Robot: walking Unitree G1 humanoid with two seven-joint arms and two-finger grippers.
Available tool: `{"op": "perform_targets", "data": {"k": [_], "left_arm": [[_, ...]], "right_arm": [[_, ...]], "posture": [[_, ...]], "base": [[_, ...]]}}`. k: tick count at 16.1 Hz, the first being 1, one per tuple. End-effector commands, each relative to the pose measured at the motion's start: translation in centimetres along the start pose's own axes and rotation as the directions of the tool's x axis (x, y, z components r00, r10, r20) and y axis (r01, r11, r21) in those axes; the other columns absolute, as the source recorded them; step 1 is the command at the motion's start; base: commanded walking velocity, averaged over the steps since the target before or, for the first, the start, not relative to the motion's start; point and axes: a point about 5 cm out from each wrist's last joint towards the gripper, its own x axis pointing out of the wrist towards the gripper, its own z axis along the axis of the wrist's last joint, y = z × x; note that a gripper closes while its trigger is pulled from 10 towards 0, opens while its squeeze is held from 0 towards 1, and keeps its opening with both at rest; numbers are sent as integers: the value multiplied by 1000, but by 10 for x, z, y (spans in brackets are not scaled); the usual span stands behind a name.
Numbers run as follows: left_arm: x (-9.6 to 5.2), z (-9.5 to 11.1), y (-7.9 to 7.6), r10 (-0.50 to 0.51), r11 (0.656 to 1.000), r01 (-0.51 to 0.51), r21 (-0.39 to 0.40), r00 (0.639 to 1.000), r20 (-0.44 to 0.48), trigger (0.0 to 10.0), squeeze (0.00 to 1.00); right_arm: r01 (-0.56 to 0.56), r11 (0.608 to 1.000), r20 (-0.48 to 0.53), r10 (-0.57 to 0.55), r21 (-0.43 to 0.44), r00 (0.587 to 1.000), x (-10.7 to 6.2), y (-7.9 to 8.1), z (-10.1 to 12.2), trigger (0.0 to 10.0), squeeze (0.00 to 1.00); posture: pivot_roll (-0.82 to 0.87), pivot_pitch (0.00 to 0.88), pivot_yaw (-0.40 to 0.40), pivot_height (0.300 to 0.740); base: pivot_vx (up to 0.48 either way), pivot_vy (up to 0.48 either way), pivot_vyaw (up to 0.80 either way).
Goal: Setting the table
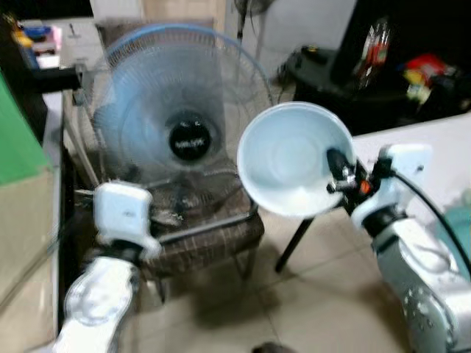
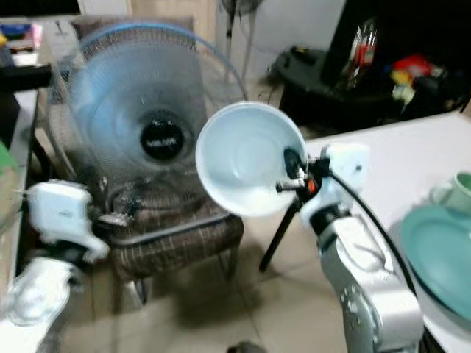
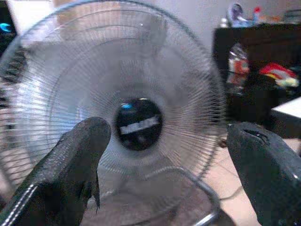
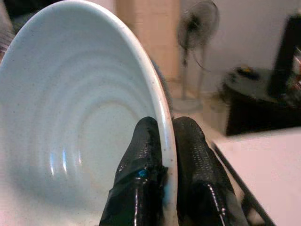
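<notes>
I hold the pale blue-white glazed ceramic bowl (image 1: 294, 158) up in the air in front of me, tipped on its edge so its hollow faces back toward my head and slightly to my left, with its base turned away toward the room; being round, it has no long axis, only the plane of its rim standing nearly upright. My right gripper (image 4: 164, 155) is pinched closed on that rim, one black textured finger inside the bowl and the other against the outer wall, at the side of the bowl nearest the table. The bowl is smooth and glossy, with faint concentric ridges ringing the inside. It hangs above the tiled floor (image 1: 324, 294), between the round wire-caged electric fan with pale blue blades and black hub (image 1: 180, 121) and the corner of the white table (image 2: 412, 158). The fan stands on a brown checked cushioned chair with a metal frame (image 1: 213, 235), just beyond my left gripper (image 3: 164, 155), whose two black fingers stand spread wide apart with nothing between them, pointing at the fan's hub. On the table near my right arm lie a flat teal plate (image 2: 441, 250) and a pale green mug (image 2: 456, 191) just beyond it. Behind the bowl a dark low cabinet (image 1: 353, 95) carries blurred red and yellow packets.
</notes>
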Motion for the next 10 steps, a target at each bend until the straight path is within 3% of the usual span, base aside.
{"op": "perform_targets", "data": {"k": [1,5,10], "left_arm": [[0,4,4,11,1000,-11,16,1000,15,10000,416],[2,6,3,21,1000,-21,3,999,32,10000,412],[1,-1,2,36,999,-37,-26,999,-18,10000,298]], "right_arm": [[-7,1000,59,8,-16,998,-1,2,13,10000,0],[4,1000,66,-3,-11,998,4,-2,15,10000,0],[81,996,18,-81,-27,997,10,-12,11,10000,0]], "posture": [[19,0,-67,740],[37,0,-87,740],[32,0,-100,740]], "base": [[0,0,-800],[0,0,-800],[0,0,-800]]}}
